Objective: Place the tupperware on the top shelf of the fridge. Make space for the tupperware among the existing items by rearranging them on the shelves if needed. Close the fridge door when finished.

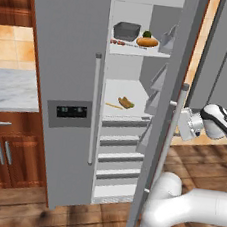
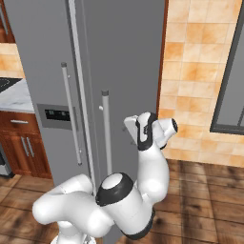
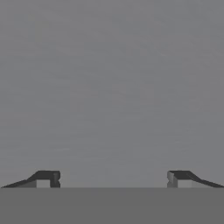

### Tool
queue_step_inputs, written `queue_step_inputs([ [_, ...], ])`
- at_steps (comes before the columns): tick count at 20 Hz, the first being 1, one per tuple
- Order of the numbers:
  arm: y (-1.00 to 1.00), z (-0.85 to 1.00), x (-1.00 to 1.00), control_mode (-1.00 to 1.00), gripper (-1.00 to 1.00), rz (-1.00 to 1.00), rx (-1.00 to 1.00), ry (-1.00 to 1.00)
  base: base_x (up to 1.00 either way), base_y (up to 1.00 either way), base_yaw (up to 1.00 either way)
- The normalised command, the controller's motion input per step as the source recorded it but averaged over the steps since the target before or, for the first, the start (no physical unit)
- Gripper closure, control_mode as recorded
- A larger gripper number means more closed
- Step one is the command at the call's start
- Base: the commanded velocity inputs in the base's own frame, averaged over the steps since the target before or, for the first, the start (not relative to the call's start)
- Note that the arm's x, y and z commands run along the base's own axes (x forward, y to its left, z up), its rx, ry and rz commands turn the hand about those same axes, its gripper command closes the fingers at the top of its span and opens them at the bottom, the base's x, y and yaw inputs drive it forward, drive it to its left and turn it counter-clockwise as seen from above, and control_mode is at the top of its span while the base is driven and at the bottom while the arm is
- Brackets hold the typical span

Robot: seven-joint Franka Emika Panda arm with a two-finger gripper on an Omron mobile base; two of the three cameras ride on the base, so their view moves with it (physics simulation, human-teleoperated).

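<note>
The fridge (image 1: 69, 80) stands with its right fridge door (image 1: 161, 116) partly open. On the top shelf (image 1: 138, 51) the grey tupperware (image 1: 126, 31) sits at the left, beside a green fruit (image 1: 147, 34), an orange oblong food (image 1: 147, 41) and a thin skewer (image 1: 126, 44). Brownish-yellow bananas (image 1: 126, 102) and a tan stick (image 1: 114, 105) lie on the shelf below. My gripper (image 3: 113, 178) is open with nothing between its fingers, and faces the door's plain grey outer face (image 2: 126, 62) from close up, next to the bar handle (image 2: 106, 133).
Grey slatted drawer fronts (image 1: 120, 156) fill the fridge's lower part. Left of the fridge are a marble counter (image 1: 10, 90) and wooden cabinets (image 1: 7, 153). A tiled wall (image 2: 190, 71) and a dark-framed panel (image 2: 231, 86) stand to the right.
</note>
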Motion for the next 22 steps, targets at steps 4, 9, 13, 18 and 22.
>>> queue_step_inputs([
  [4,0.71,0.09,0.58,-1.0,-1.0,-0.24,0.0,-0.19,0.0,0.0,0.0],
  [9,0.74,0.0,0.66,-1.0,-1.0,-0.37,-0.01,-0.12,0.0,0.0,0.0],
  [13,0.54,0.25,0.68,-1.0,-1.0,-0.32,-0.02,0.0,0.0,0.0,0.0],
  [18,0.32,0.59,0.64,-1.0,-1.0,-0.23,-0.05,0.15,0.0,0.0,0.0],
  [22,0.22,0.53,0.53,-1.0,-1.0,-0.24,-0.1,0.21,0.0,0.0,0.0],
])
